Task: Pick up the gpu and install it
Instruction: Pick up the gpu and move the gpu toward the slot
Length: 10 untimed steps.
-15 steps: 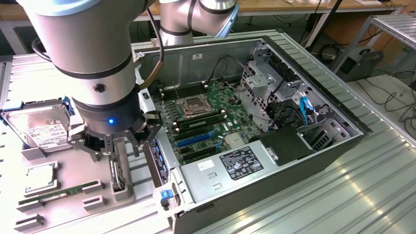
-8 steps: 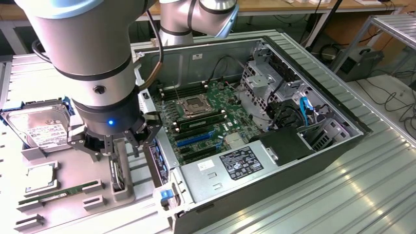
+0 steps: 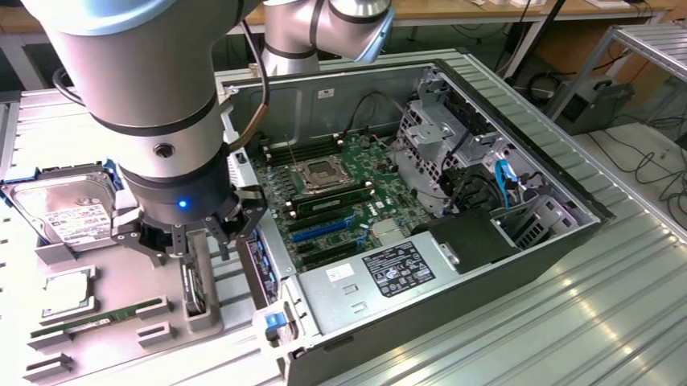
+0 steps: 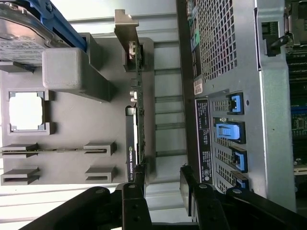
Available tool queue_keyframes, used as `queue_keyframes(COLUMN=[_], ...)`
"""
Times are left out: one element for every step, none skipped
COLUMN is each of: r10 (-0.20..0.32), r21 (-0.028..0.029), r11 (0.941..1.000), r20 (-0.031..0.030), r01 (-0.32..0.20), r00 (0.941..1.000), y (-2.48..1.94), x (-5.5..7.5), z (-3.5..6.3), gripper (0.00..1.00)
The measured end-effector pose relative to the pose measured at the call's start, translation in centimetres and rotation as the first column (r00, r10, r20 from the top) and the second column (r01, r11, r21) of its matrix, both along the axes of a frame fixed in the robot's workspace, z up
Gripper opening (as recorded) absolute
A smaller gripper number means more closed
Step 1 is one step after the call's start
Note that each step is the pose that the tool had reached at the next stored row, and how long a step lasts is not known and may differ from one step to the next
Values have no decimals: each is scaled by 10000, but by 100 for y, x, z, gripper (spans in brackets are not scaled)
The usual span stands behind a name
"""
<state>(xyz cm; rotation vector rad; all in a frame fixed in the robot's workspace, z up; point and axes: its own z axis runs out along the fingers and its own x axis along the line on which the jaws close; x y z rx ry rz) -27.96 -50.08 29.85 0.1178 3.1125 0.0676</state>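
Observation:
The gpu [image 4: 136, 103] is a thin dark card standing on edge in a grey holder [image 4: 98, 124], its silver bracket [image 4: 125, 28] at one end. In the exterior view the gpu [image 3: 195, 288] stands just to the left of the open computer case [image 3: 536, 241]. My gripper [image 3: 204, 241] hangs directly over the card with its jaws open and nothing in them. In the wrist view my gripper [image 4: 163, 179] is open; one of the black fingers [image 4: 139, 176] lines up with the card's edge and the other is on the case side. The blue slots [image 3: 322, 229] on the motherboard [image 3: 371, 197] lie bare.
On the grey tray [image 3: 108, 354] lie a silver hard drive [image 3: 64, 211], a processor chip [image 3: 67, 294] and a green RAM stick [image 3: 99, 318]. The case's rear panel [image 4: 220, 72] stands close beside the card. Ribbed metal tabletop [image 3: 536, 338] surrounds the case.

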Motion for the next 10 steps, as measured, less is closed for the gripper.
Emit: queue_keyframes(r10=[0,0,0,0,0,0,0,0,0,0], r21=[0,0,0,0,1,0,0,0,0,0], r11=[10000,10000,10000,10000,10000,10000,10000,10000,10000,10000], r20=[0,0,0,0,-2,-1,-1,0,0,0], r01=[0,0,0,0,0,0,0,0,0,0], r00=[10000,10000,10000,10000,10000,10000,10000,10000,10000,10000], y=[0,0,0,0,0,0,0,0,0,0], x=[0,-1,-2,-3,-4,-5,-5,-6,-6,-6], z=[-2,-4,-8,-11,-13,-15,-17,-19,-20,-22], gripper=[42,42,42,42,42,42,42,42,42,42])
